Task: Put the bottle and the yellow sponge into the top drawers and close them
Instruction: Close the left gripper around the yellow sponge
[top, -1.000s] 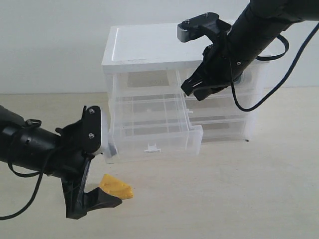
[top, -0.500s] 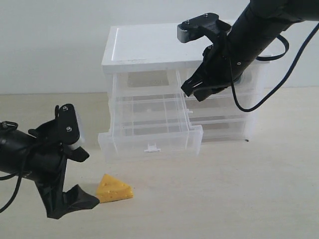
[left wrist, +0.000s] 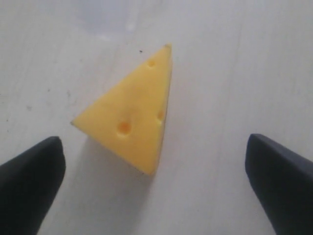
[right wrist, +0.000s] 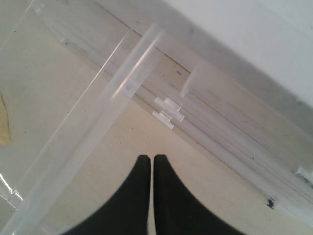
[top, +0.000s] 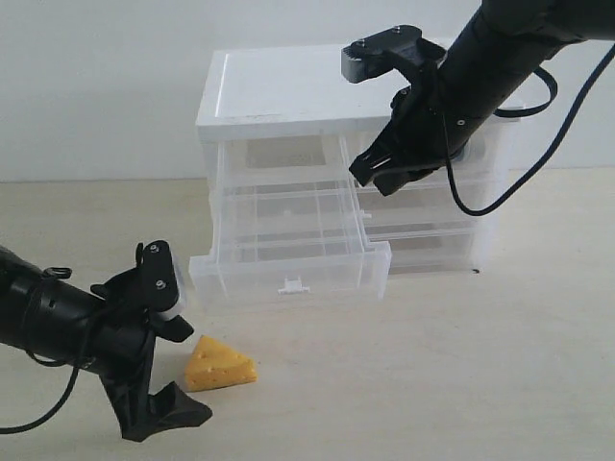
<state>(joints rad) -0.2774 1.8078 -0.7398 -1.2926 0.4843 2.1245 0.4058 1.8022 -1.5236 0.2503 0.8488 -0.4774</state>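
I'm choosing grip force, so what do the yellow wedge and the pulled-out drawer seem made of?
The yellow wedge looks like foam sponge, though softness is a guess: matte, pitted with small holes, no shine. The pulled-out drawer looks like thin translucent plastic, smooth: you can see through its walls, and its rims catch light.

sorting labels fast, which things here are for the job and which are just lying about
For the job: yellow sponge, open top-left drawer, open left gripper, shut right gripper, bottle (not clearly visible).
Just there: lower full-width drawers, table.
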